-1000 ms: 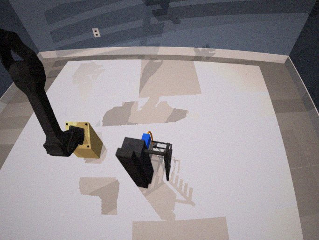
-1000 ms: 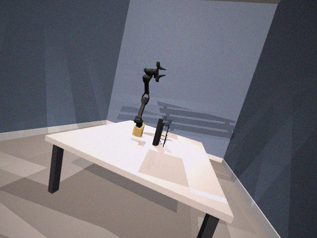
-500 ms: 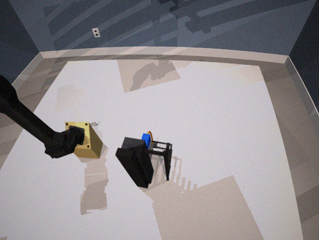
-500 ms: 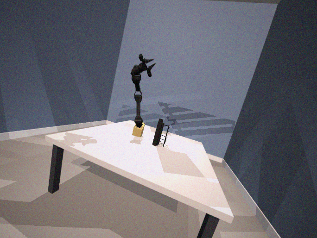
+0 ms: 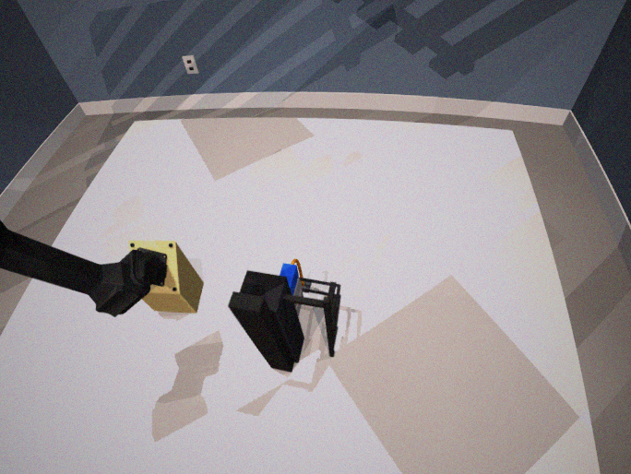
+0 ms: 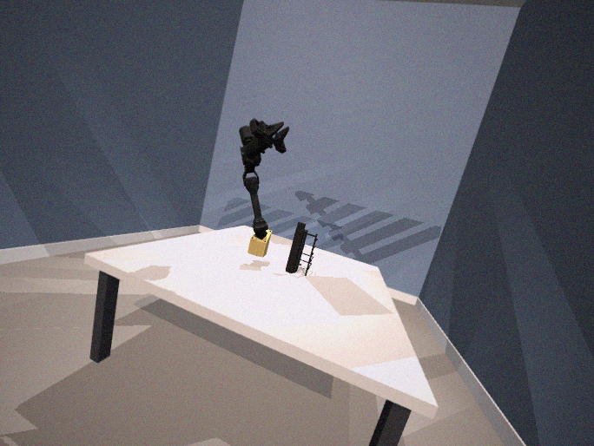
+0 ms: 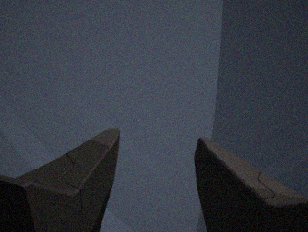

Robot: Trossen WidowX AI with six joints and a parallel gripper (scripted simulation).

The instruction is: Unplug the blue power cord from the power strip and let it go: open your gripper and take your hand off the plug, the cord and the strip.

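Note:
In the top view a blue block (image 5: 289,274), which may be the plug, shows behind the top of a tall black box. A thin orange cord (image 5: 296,261) curves beside it. The box hides most of what lies behind it; I cannot make out the power strip, a blue cord or whether anything is plugged in. My gripper (image 6: 285,125) (image 7: 158,143) is partly open, with nothing between its fingers. It is raised high above the table, far from the blue block, and is out of view in the top view.
The tall black box (image 5: 270,315) (image 6: 295,249) stands on the white table (image 5: 408,229) (image 6: 192,268), with a thin black rack (image 5: 333,325) (image 6: 311,256) at its right. The arm (image 5: 51,254) rises from a yellow block (image 5: 185,285) (image 6: 258,245) left of the box. A wall outlet (image 5: 190,65) is behind.

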